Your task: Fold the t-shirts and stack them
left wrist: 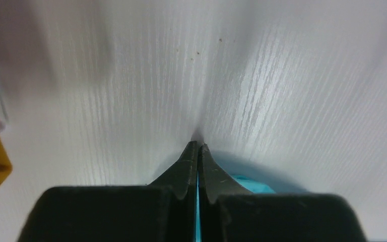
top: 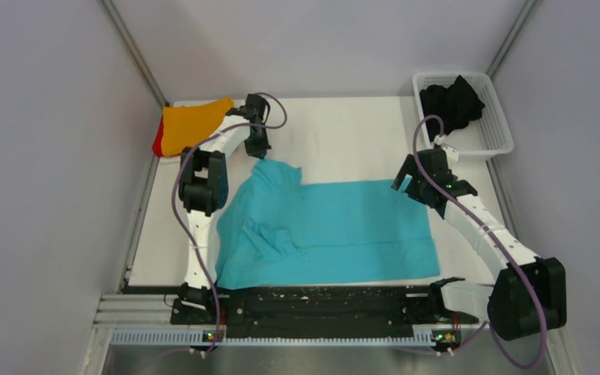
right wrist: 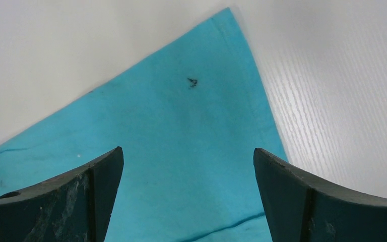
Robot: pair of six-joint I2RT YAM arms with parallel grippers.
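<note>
**Four shirts, one basket, two arms**

There are four t-shirts. One turquoise t-shirt (top: 336, 230) has an edge pinched between the closed jaws of the left gripper (left wrist: 198, 148) and a corner beneath the spread jaws of the right gripper (right wrist: 186, 154). One orange t-shirt (top: 191, 125) and one red t-shirt (top: 158, 143) lie together just left of the left jaws. One black t-shirt (top: 453, 101) lies beyond the right jaws, in the single white mesh basket (top: 500, 134). There are two arms, the left arm (top: 203, 180) and the right arm (top: 484, 234). That makes two grippers and four fingers, on one table (top: 344, 133).
</note>
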